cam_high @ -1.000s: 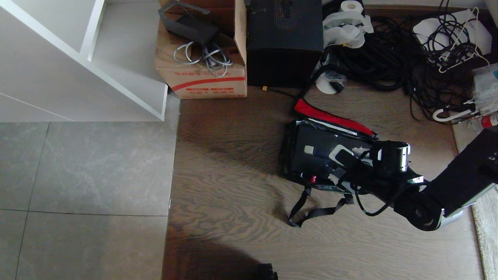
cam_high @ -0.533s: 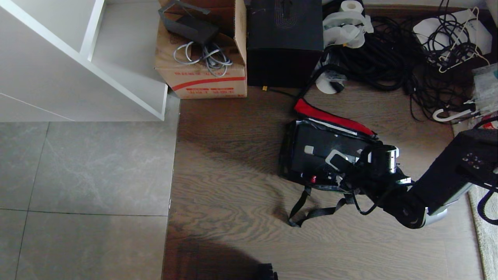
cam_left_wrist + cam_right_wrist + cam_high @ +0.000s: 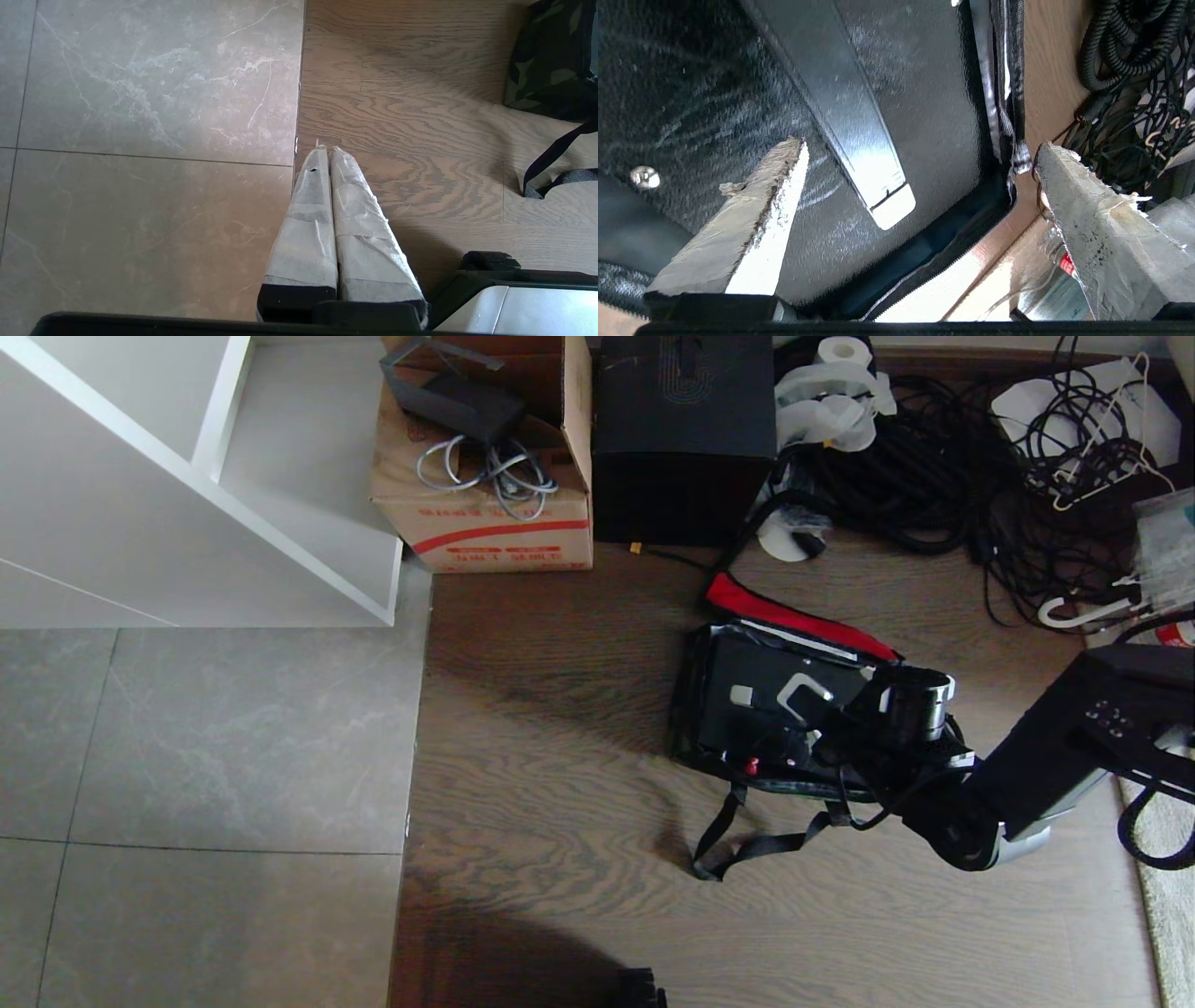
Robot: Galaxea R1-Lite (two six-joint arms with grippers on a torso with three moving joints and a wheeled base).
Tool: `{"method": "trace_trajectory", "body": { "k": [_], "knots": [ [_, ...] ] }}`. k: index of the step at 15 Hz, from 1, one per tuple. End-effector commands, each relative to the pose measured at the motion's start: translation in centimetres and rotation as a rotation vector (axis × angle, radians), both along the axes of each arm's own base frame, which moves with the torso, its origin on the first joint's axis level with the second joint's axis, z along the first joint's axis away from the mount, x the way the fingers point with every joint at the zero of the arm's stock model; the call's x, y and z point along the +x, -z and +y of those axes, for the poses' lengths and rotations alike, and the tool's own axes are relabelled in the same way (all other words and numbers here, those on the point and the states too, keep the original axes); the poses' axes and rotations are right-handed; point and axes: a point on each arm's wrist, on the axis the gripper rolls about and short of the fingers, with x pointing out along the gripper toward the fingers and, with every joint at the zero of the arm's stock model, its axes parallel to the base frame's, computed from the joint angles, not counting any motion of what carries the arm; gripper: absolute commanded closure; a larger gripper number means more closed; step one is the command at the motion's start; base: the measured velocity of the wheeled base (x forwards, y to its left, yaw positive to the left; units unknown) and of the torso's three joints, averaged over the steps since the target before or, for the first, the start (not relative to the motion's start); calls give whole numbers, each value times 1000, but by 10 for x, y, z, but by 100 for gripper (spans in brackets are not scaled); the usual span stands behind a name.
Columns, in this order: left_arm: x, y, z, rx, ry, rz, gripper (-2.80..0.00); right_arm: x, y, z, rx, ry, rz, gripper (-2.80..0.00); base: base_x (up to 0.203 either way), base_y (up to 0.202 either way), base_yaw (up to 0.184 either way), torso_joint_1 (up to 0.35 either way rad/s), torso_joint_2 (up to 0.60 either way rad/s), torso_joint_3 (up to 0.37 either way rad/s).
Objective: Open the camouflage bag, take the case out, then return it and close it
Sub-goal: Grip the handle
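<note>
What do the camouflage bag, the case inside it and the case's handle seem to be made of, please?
Camouflage bag: soft woven fabric, matte, sagging, printed pattern. Case: probably hard plastic or coated board, with a grainy black surface. Handle: smooth, glossy black bar, likely plastic, with a silvery, metal-looking end.

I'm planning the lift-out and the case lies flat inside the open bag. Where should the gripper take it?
Probably by the bar handle on the case, coming from above: the camouflage bag walls in its edges, and only that raised bar offers a hold. The right gripper hangs open over it.
</note>
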Motion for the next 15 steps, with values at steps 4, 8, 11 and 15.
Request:
{"method": "trace_trajectory", "body": {
  "k": [4, 8, 11, 15],
  "knots": [
    [0, 0, 0, -1, 0, 1, 0, -3, 3, 1, 3, -53, -11, -280, 0, 0, 0, 0, 0, 0],
    [0, 0, 0, -1, 0, 1, 0, -2, 8, 1, 5, -58, -15, -280, 0, 0, 0, 0, 0, 0],
    [0, 0, 0, -1, 0, 1, 0, 2, 9, 2, 2, -60, -55, -280, 0, 0, 0, 0, 0, 0],
    [0, 0, 0, -1, 0, 1, 0, 12, 9, -3, 0, -41, -80, -280, 0, 0, 0, 0, 0, 0]
  ]
}}
